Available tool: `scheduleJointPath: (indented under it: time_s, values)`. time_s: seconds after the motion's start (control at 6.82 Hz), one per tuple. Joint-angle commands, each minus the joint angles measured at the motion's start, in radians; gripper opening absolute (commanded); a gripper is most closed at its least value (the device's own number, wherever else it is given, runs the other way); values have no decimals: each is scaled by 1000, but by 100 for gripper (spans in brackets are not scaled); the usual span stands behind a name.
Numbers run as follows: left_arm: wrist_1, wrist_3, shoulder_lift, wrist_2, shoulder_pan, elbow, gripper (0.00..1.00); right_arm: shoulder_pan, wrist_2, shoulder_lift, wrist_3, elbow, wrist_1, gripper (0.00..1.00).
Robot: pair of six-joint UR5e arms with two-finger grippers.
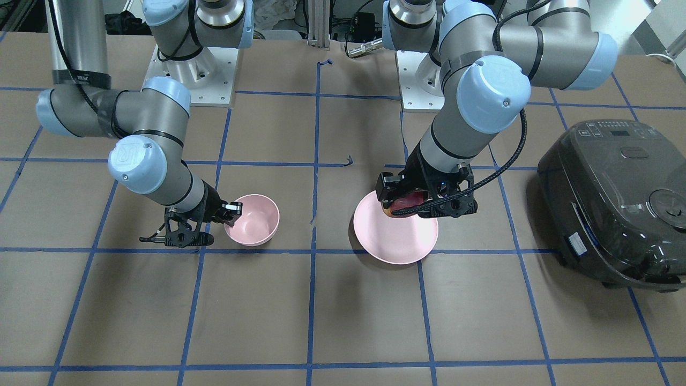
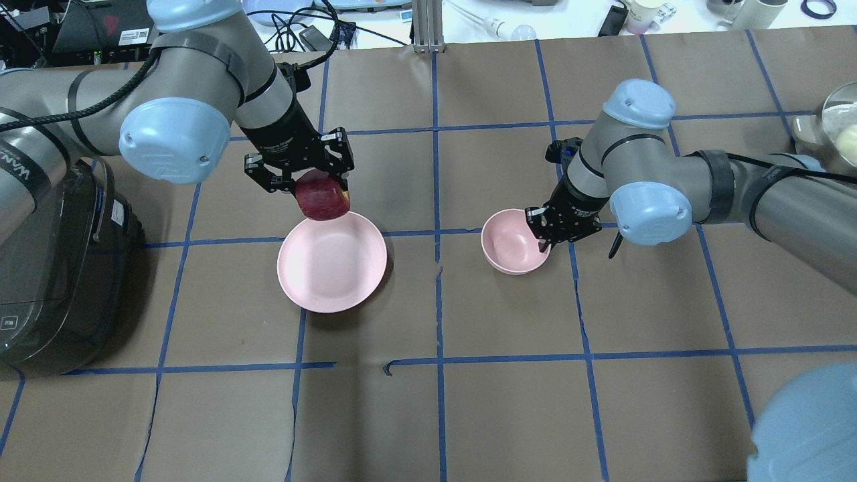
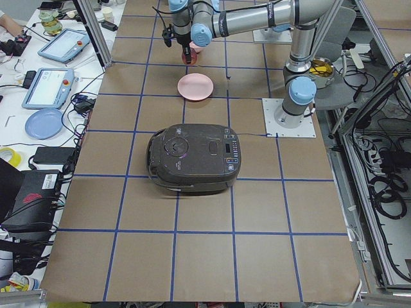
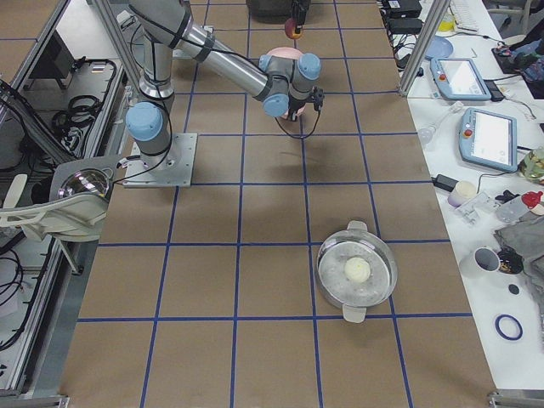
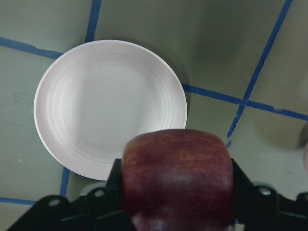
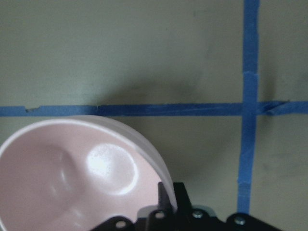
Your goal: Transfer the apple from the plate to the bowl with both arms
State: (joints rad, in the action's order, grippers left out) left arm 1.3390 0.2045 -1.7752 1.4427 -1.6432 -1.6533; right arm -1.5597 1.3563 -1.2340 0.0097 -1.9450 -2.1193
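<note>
Two things are gripped over the worktop. At the left, the apple is clamped in the left end effector and is held in the air, above the 11 o'clock edge of the plate. Further right, the bowl is held at its 3 o'clock rim by the closed right end effector.

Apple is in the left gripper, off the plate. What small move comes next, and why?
Probably carry the apple sideways toward the bowl. The left gripper holds it lifted over the edge of the plate, which is bare, and the right gripper pinches the empty bowl's rim, apparently steadying it.
</note>
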Motion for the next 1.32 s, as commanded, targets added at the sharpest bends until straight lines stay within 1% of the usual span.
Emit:
scheduleJointPath:
  time_s: [0.0,0.15,0.29,0.44,0.59,0.73,0.88,1.03,1.17]
  values:
    - [2,-138,5,22,5,9,0,-6,16,-1,4,-3,-11,99]
    - [3,-184,11,22,28,18,0,-5,99,-13,-5,52,8,100]
    - [2,-200,16,15,32,20,0,-3,188,-56,-7,133,62,100]
    - [-12,-200,2,5,13,21,0,1,211,-106,-7,193,149,100]
    - [-27,-203,-3,-25,-27,23,0,1,214,-167,-7,237,244,100]
    - [-108,-188,-15,-34,-83,23,0,1,219,-229,-5,277,330,100]
    - [-121,-156,-21,-50,-143,23,0,1,275,-280,-7,325,428,100]
    - [-132,-119,-26,-59,-197,24,0,1,279,-301,-7,390,537,100]
    - [-133,14,-38,-71,-234,27,0,1,276,-297,-7,441,576,100]
